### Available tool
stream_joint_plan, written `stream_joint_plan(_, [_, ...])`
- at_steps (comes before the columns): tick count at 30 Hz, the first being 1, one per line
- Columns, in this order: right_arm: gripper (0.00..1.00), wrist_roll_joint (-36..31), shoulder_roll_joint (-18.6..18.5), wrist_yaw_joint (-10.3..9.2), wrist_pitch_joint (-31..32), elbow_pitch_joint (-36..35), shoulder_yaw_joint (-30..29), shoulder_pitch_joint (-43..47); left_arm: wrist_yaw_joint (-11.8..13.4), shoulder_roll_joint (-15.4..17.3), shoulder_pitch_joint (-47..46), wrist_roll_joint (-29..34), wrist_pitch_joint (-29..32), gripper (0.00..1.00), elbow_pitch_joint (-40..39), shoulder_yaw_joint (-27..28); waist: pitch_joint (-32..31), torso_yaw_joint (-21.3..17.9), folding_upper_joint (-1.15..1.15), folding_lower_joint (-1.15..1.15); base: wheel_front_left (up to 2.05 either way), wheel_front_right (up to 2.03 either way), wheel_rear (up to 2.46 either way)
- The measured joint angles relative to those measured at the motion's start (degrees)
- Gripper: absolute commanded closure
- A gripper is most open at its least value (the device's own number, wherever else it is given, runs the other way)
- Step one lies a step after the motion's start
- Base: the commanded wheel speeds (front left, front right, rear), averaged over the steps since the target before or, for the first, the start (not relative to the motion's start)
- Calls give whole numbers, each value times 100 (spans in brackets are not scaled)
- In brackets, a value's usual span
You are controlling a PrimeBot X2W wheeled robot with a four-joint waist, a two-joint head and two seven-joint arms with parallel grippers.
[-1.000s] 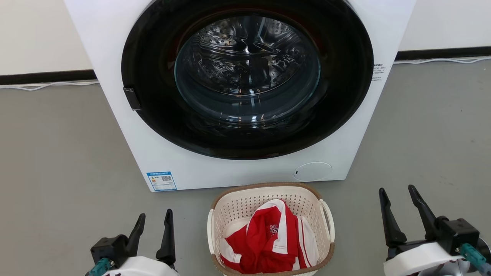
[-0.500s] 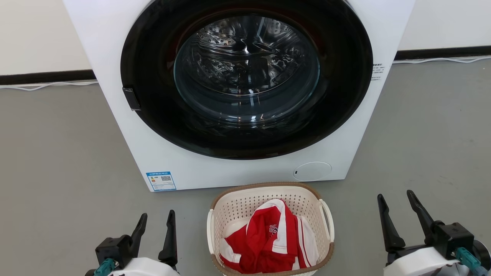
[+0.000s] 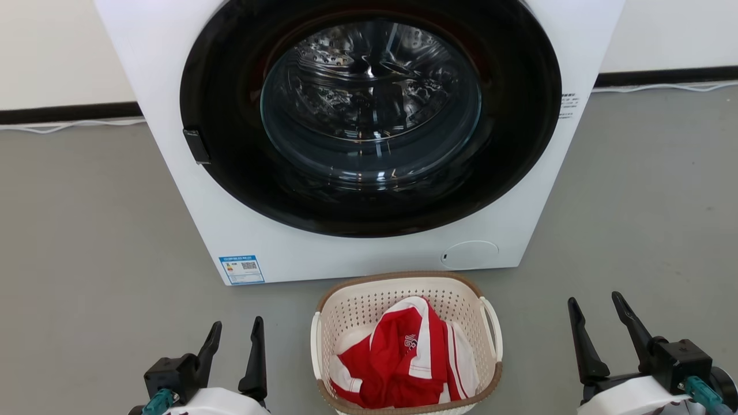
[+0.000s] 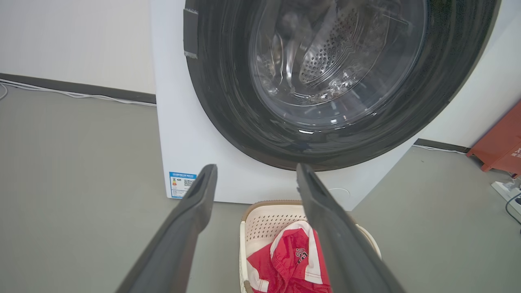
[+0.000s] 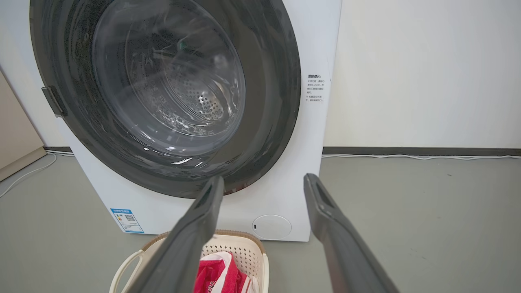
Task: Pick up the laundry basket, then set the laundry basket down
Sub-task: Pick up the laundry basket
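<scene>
A blue label (image 3: 242, 270) with a QR code sits low on the front of the white washer (image 3: 173, 173); black print (image 3: 568, 106) on its right edge is too small to read. The laundry basket (image 3: 369, 305) stands on the grey floor (image 3: 86, 230) just before the washer, a red-and-white garment (image 3: 403, 357) inside. Dark skirting (image 3: 69, 112) lines the pale wall (image 3: 57, 46). The left gripper (image 3: 237, 323) and right gripper (image 3: 593, 298) flank the basket, fingers wide, empty.
</scene>
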Motion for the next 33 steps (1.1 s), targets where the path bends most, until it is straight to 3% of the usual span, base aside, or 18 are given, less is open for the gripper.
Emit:
stream_joint_plan(9, [0, 46, 9, 0, 0, -55, -24, -133, 49, 3, -74, -33, -1, 0, -21, -112, 294, -5, 0, 0, 0, 0, 0])
stream_joint_plan(21, [0, 86, 46, 0, -9, 159, -199, -944, 163, 0, -889, -79, -18, 0, 218, -468, 995, 3, 0, 0, 0, 0, 0])
stream_joint_plan(33, [0, 103, -94, 1, -16, 1871, 166, -2319, 542, -13, -2359, -500, -26, 0, 1570, -1182, 2115, 67, 0, 0, 0, 0, 0])
